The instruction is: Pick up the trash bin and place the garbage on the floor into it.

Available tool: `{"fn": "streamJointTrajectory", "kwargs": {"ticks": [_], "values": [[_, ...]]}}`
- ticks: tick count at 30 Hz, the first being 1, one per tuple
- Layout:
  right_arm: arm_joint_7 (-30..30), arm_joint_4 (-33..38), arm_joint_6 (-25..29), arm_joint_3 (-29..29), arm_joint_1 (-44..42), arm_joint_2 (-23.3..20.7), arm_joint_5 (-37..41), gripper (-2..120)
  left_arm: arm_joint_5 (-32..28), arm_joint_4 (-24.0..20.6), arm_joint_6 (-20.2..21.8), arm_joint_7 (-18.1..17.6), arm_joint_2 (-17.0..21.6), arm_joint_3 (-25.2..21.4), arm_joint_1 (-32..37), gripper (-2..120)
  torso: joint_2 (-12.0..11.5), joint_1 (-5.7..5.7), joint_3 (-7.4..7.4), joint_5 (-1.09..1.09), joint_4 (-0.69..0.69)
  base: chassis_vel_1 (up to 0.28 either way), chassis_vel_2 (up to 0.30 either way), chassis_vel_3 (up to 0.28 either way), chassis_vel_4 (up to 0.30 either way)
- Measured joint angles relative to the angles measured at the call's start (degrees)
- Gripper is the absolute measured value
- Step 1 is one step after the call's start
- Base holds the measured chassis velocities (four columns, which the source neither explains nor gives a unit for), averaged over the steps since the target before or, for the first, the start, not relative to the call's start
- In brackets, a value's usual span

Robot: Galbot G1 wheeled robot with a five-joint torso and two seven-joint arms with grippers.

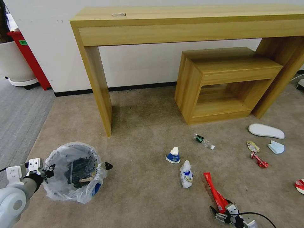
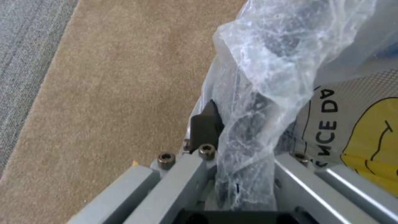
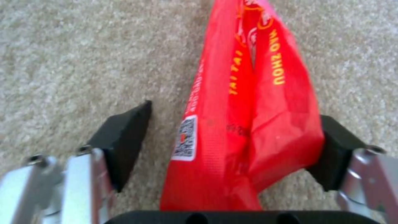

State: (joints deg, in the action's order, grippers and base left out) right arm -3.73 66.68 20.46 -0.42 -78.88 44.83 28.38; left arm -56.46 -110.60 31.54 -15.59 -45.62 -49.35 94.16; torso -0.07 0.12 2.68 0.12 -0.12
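The trash bin, dark with a crinkled clear bag over its rim, is at the lower left over the beige floor. My left gripper is shut on its near rim; in the left wrist view the bag and rim run between the fingers. My right gripper is low at the near end of a red wrapper strip. Its fingers stand open on either side of the wrapper. Other garbage lies nearby: a blue-white cup, a small bottle, a face mask.
A tall wooden console table and a low wooden cube table stand against the wall. A crumpled white piece, candy wrappers, a white slipper and a red-white bowl lie to the right. Grey ribbed carpet borders the left.
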Motion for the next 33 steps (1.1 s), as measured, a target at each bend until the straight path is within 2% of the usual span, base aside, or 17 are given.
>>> {"fn": "streamJointTrajectory", "kwargs": {"ticks": [5,6,7,9,10,12,14,16,18,20,22,33], "values": [[0.1,0.2,0.3,0.6,-0.2,0.0,-0.2,67,0.1,0.0,0.0,0.0,-0.1,0.1,0.0,0,0.0,0.0,0.0,0.02,0.03,0.0,0.0,0.0,0.0],[0.4,0.5,0.3,0.9,-0.3,-0.1,-0.2,58,0.2,0.0,-0.1,0.0,-0.2,0.1,0.0,0,0.0,-0.01,0.0,0.01,0.03,0.0,0.0,0.0,0.0],[0.6,0.7,0.3,1.1,-0.4,-0.3,-0.2,54,0.3,0.0,-0.1,0.0,-0.3,0.1,0.0,0,0.0,0.0,0.0,0.01,0.02,0.0,0.0,0.0,0.0],[0.6,0.8,0.3,1.1,-0.4,-0.3,-0.2,53,0.3,0.0,-0.1,0.0,-0.3,0.1,0.0,0,0.0,-0.01,0.0,0.01,0.02,0.0,0.0,0.0,0.0],[0.7,1.1,0.4,1.4,-0.6,-0.5,-0.3,44,0.4,0.1,-0.1,0.0,-0.4,0.1,0.2,0,0.0,-0.01,0.0,0.01,0.02,0.0,0.0,0.0,0.0],[0.7,1.2,0.4,1.6,-0.7,-0.6,-0.3,41,0.5,0.1,-0.1,0.0,-0.5,0.1,0.3,0,0.0,0.0,0.0,0.01,0.02,0.0,0.0,0.0,0.0],[0.8,1.8,0.5,2.1,-1.0,-0.7,-0.4,30,0.7,0.1,-0.2,0.0,-0.5,0.0,0.5,0,0.0,-0.01,0.0,0.0,0.02,0.0,0.0,0.0,0.0],[1.0,2.0,0.5,2.3,-1.1,-0.8,-0.5,27,0.7,0.1,-0.2,0.0,-0.6,-0.1,0.6,0,0.0,-0.01,0.0,0.0,0.02,0.0,0.0,0.0,0.0],[1.3,3.0,0.4,2.8,-1.5,-1.0,-0.6,15,0.8,0.1,-0.3,0.1,-0.7,-0.2,0.7,0,0.0,0.0,0.0,0.0,0.02,0.0,0.0,0.0,0.0],[1.3,3.3,0.4,3.0,-1.7,-1.1,-0.7,12,0.8,0.1,-0.4,0.1,-0.7,-0.2,0.7,0,0.0,-0.01,0.0,0.0,0.02,0.0,0.0,0.0,0.0],[1.4,3.6,0.4,3.3,-2.0,-1.2,-0.7,2,0.8,-0.1,-0.4,0.1,-0.7,-0.3,0.8,0,0.0,0.0,0.0,0.0,0.02,0.0,0.0,0.0,0.0],[0.0,4.1,2.5,4.1,-2.2,-0.9,-1.4,0,1.5,-0.7,-0.3,0.2,-1.3,-0.1,1.4,0,0.0,-0.01,0.0,0.0,0.02,0.0,0.0,0.0,0.0]]}}
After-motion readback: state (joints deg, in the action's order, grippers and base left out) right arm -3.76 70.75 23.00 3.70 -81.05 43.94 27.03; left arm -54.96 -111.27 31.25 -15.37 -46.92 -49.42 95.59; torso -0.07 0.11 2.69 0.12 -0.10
